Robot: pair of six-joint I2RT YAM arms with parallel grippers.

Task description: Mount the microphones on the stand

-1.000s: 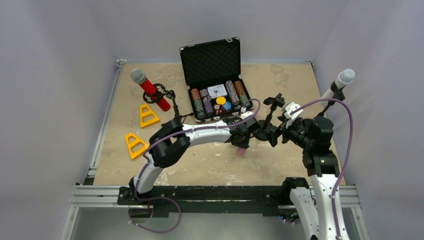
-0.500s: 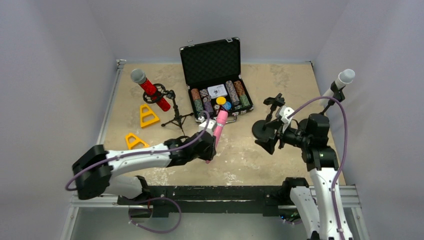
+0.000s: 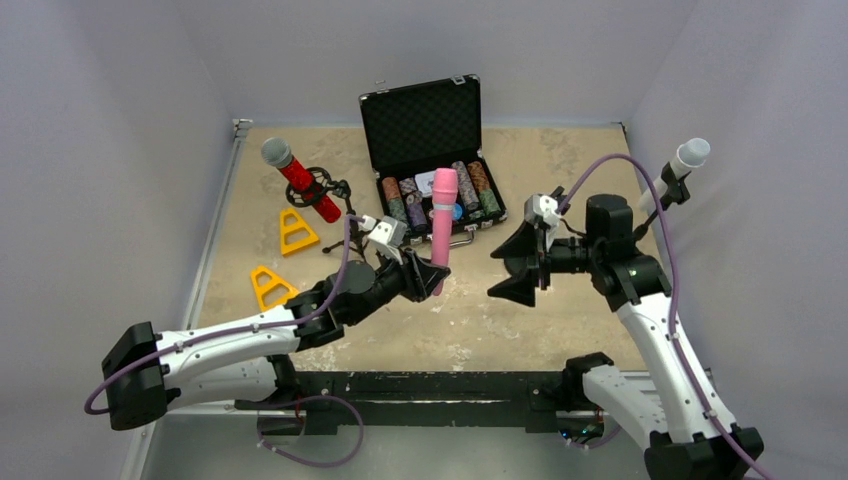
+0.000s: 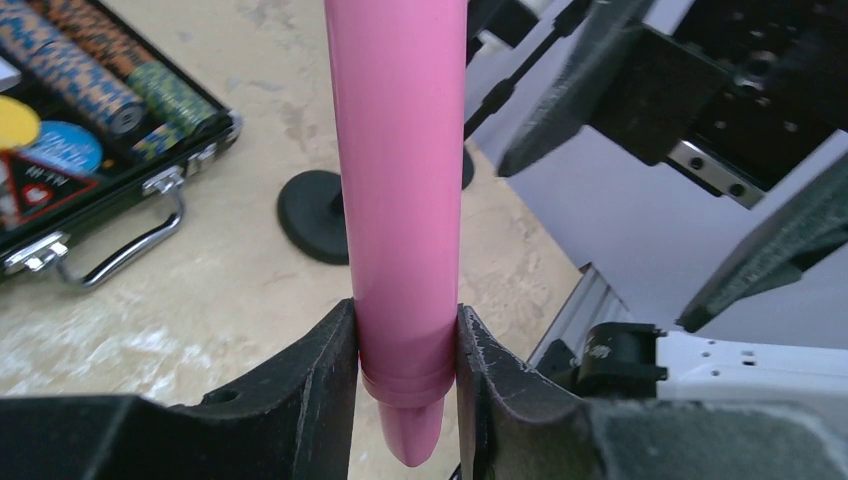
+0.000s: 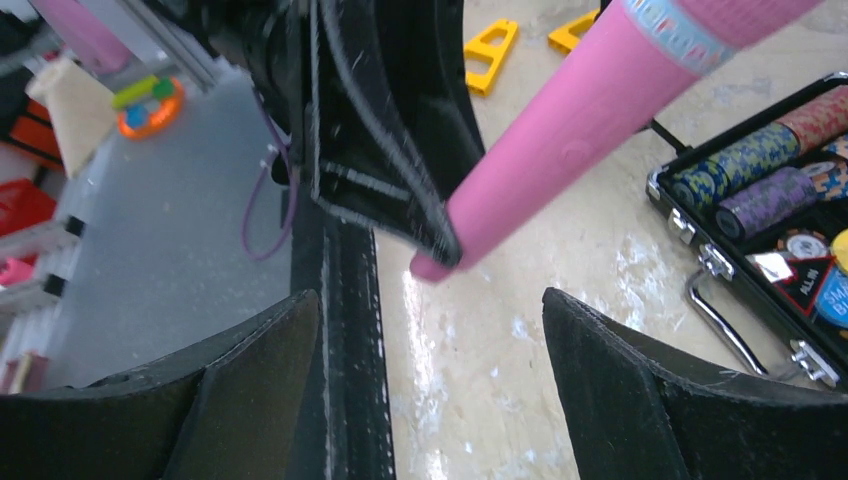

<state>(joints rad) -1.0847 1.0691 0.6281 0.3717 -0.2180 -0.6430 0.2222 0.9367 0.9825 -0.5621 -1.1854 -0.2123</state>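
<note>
My left gripper (image 3: 425, 277) is shut on the lower end of the pink microphone (image 3: 443, 225) and holds it upright above the table; the left wrist view shows its fingers (image 4: 320, 390) clamping the handle (image 4: 400, 200). My right gripper (image 3: 508, 268) is open and empty, just right of the pink microphone, facing it (image 5: 590, 120). The black round-base stand (image 4: 310, 205) sits on the table beneath my right gripper. The red microphone (image 3: 298, 180) rests in a tripod stand (image 3: 350, 225) at far left. The white microphone (image 3: 688, 157) sits in a holder at the far right.
An open black case of poker chips (image 3: 430, 170) stands at the back centre, also in the right wrist view (image 5: 760, 200). Two yellow triangles (image 3: 296, 230) (image 3: 270, 288) lie at the left. Grey walls enclose the table.
My left arm pulled back from the table's middle with the pink microphone, raised it and turned it upright. My right arm lifted and turned its open gripper toward the microphone.
</note>
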